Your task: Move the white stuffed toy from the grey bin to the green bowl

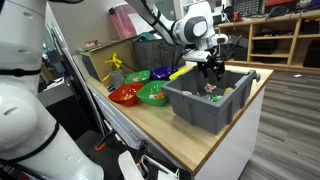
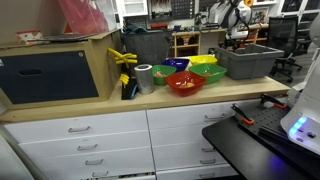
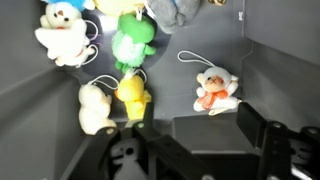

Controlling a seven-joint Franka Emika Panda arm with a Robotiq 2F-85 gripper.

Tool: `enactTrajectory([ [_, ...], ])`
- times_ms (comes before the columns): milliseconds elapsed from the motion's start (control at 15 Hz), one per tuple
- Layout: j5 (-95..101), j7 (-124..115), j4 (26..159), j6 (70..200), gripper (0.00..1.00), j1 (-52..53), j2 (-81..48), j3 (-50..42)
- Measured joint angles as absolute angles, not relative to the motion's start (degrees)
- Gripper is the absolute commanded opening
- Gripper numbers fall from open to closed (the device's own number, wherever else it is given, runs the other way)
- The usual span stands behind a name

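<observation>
Black fingers (image 3: 268, 145) hanging spread and empty over large dark-grey plastic bin (image 1: 195, 108) on counter (image 1: 150, 128), lining up. Small whitish-cream stuffed toy (image 3: 93, 108) lying inside among other plush toys (image 3: 133, 42). Round green bowl (image 1: 158, 99) waiting alongside.

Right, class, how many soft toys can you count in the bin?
About 9 in the bin: white toy top left, green toy beside it, yellow toy below, cream toy lower left, white-and-orange toy right, grey, pale yellow, blue and brown toys cut off at top. Others may be hidden.
</observation>
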State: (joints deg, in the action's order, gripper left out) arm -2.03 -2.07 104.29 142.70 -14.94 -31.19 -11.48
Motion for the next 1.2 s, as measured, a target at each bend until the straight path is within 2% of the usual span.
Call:
enactTrajectory([
  [1200, -19.55, -3.92, 95.69, 143.13, 1.0, -20.88, -38.34, -8.01],
])
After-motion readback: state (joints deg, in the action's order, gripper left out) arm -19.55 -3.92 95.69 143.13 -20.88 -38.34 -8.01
